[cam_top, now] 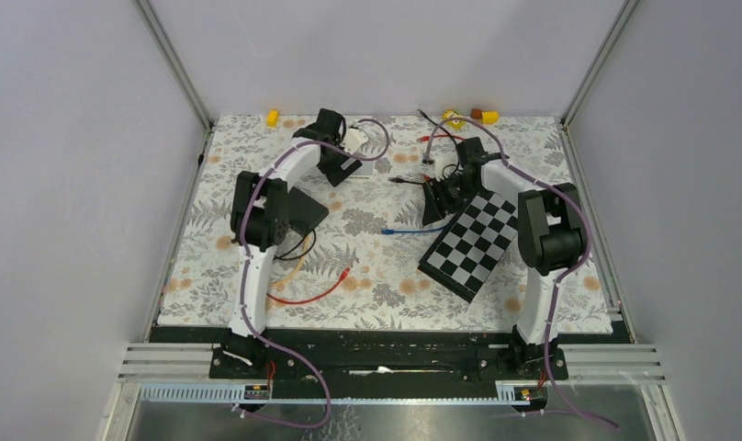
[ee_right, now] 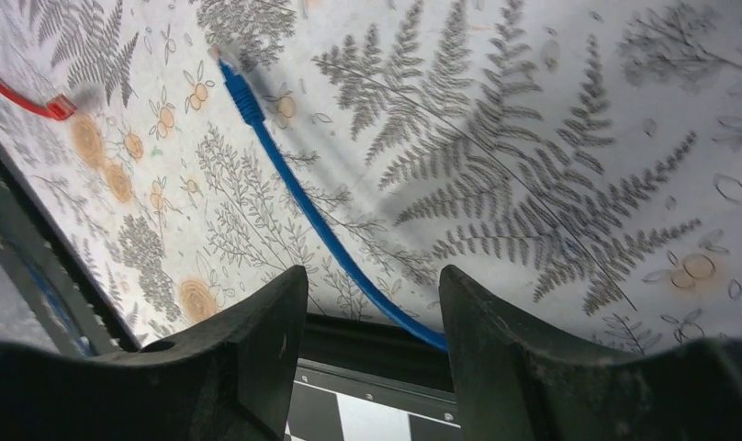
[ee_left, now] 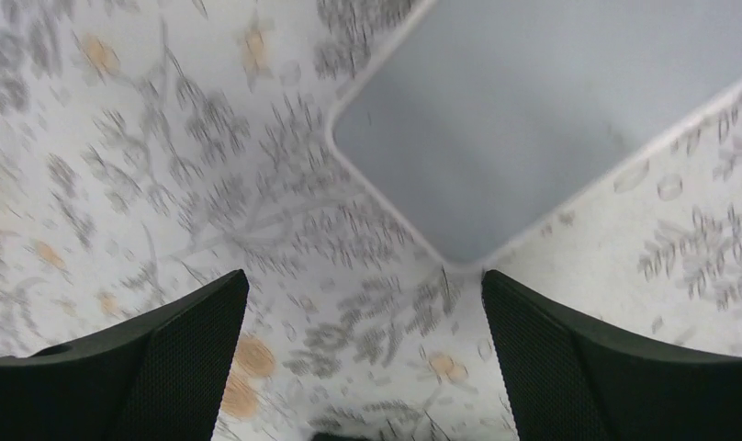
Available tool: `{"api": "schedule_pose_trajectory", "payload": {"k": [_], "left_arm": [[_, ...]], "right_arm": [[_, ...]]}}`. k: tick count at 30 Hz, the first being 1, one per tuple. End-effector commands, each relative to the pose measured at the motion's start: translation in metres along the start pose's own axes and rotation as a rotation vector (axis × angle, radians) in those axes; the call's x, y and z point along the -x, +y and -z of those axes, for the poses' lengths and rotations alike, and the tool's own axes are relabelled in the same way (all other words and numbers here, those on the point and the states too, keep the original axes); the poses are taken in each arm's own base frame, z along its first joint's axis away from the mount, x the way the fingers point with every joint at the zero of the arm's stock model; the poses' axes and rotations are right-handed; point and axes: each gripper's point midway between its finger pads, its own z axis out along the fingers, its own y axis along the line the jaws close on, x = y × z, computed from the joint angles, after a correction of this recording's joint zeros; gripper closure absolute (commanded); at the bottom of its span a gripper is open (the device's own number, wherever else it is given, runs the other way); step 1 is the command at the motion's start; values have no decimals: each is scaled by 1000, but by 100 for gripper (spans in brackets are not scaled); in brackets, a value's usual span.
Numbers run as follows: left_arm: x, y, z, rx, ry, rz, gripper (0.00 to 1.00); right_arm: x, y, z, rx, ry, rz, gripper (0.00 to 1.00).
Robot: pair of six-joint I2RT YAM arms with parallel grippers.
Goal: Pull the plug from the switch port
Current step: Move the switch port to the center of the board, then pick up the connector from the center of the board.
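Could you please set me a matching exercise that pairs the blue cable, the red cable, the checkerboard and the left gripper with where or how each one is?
Things:
1. blue cable
2. red cable
3. checkerboard
4. left gripper

Places or states:
A. open, above a corner of the grey box
B. curled near the front edge of the cloth
C. lying slantwise beside the right arm
D. on the cloth, seen between the fingers of the right gripper

Pairs: 1-D; 2-B; 3-C; 4-A
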Motion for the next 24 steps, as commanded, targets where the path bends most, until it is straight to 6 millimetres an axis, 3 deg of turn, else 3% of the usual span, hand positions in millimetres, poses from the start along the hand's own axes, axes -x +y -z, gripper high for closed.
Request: {"api": "schedule_pose_trajectory", "payload": {"k": [1,10,17,24], "left_arm": [[3,7,46,-29,-112,135,1],[-5,-17,112,-127,-248,273,1],[-7,-33,133,-170,-282,290,1],[-9,-41,145,-200,-313,330,1]], "right_arm": [[11,17,12,-119,46,267,37],[-3,26,-8,-189,202,471,35],[-10,15,-22,-242,272,526,36],[-23,10,-36,-247,335,547,43]]}}
